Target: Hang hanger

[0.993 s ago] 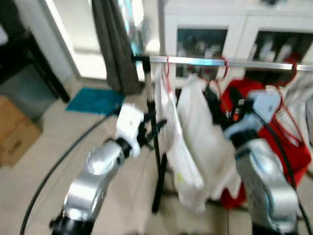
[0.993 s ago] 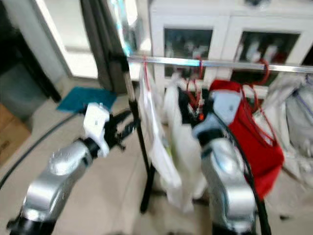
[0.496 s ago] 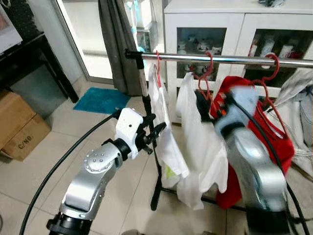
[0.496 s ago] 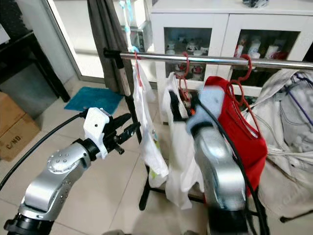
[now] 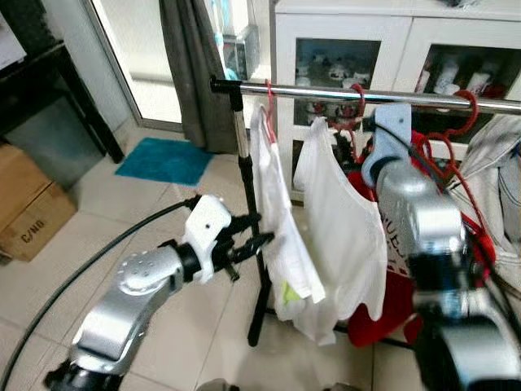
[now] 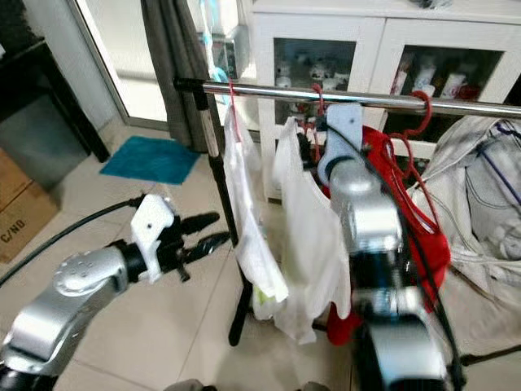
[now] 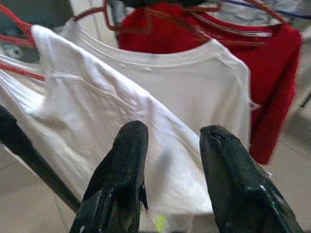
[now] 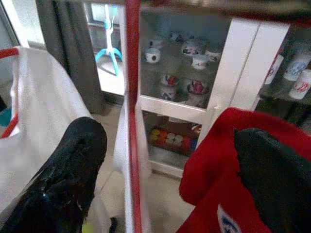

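Taking the rail as my landmark and going left to right: my left gripper sits well below the rail's left end, just beside the black upright post, its fingers parted and empty, aimed at the first white shirt that hangs from a red hanger at the rail's left end; next along the rail hangs the second white shirt on the red hanger I am dealing with, its hook curled over the rail; my right gripper is raised just under the rail beside that hanger, fingers spread wide, with the hanger's red wire standing between them and touching neither that I can see; further right the red garment hangs on its own red hanger, and behind the rail stands the white cabinet. I judge the hanging itself done, since the hook rests on the rail and bears the shirt with my grip loosed; what is left is to draw my right arm clear without snagging the wire. The hanger's hook points up over the rail; its long axis, shoulder to shoulder, runs roughly crosswise to the rail, like its neighbours.
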